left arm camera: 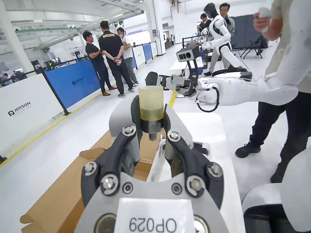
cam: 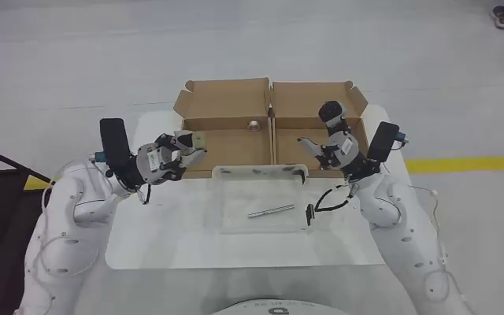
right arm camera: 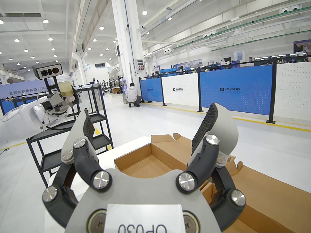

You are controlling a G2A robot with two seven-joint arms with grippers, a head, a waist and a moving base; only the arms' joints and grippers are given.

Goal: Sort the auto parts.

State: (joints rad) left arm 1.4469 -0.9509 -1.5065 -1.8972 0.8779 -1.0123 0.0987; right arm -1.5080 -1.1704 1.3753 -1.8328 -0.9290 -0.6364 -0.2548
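Left gripper [left arm camera: 151, 122] clamped on a yellowish translucent cylinder [left arm camera: 150, 100] with a threaded metal stud, upright between its jaws. Right gripper [right arm camera: 150, 112] spread wide, ribbed jaws empty, above a cardboard box [right arm camera: 165, 155].

Cylinder part [left arm camera: 150, 103] in left gripper [left arm camera: 151, 113]: pale translucent yellow, darker olive band low down, silver threaded metal base. Left gripper fingers [left arm camera: 134, 112] black, plate grey, silver screws, white label. Right gripper [right arm camera: 150, 112] same scheme: black ribbed pads [right arm camera: 205, 124], light grey finger backs, white label. Left box [cam: 228, 98] and right box [cam: 311, 98] at 12 o'clock: plain brown cardboard. Small part [cam: 253, 124] in left box: dull silver-tan. Tray [cam: 260, 168], centre: clear, whitish rim. Rod [cam: 271, 210] silver-grey. Clip [cam: 309, 213] at tray's 3 o'clock edge: black. Table [cam: 157, 236] white. Floor stripe [cam: 457, 164] at 3 o'clock: yellow.
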